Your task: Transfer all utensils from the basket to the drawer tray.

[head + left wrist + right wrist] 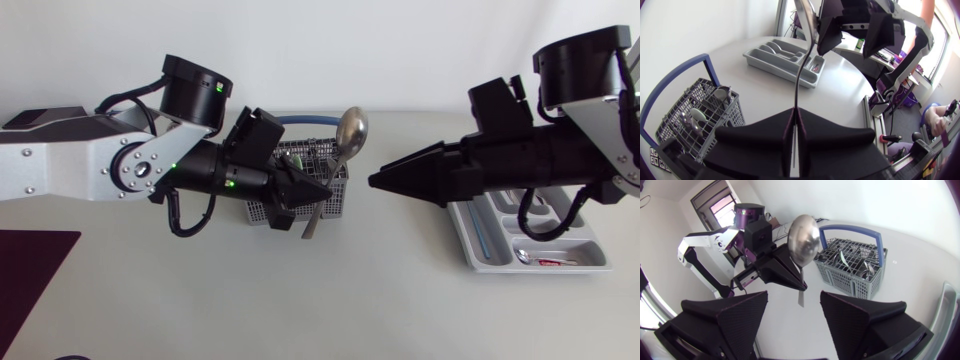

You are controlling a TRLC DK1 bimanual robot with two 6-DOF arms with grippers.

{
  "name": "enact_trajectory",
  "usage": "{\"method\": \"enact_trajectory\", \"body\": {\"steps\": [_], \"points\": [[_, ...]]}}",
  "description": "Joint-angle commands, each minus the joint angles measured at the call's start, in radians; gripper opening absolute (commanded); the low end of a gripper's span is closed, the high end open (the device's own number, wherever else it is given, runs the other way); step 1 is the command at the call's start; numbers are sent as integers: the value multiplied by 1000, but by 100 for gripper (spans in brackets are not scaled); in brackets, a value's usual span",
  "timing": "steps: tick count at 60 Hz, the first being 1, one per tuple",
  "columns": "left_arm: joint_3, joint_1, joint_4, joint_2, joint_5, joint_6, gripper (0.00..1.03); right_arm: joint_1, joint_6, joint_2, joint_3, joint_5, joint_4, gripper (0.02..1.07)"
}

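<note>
Silvery spoon sits clamped by its handle in our left hand, held up just beside the basket, bowl upward. Our right hand faces it, fingers spread and empty. Several utensils already lie in the tray. Perhaps three or four more stand in the basket, so we judge the job partly done
</note>
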Motion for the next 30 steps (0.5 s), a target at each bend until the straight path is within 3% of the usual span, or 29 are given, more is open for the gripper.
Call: {"method": "enact_trajectory", "body": {"steps": [1,10,17,22,30], "points": [[44,8,5,26,21,-52,3,65,75,1,-28,87,56,81],[50,-9,23,36,21,-90,3,150,117,52,-2,231,129,72],[54,-9,25,36,23,-105,3,153,121,111,33,257,152,61],[54,-9,25,38,24,-105,3,153,123,134,44,260,178,60],[54,-10,28,38,24,-105,3,154,138,159,51,268,221,44]]}}
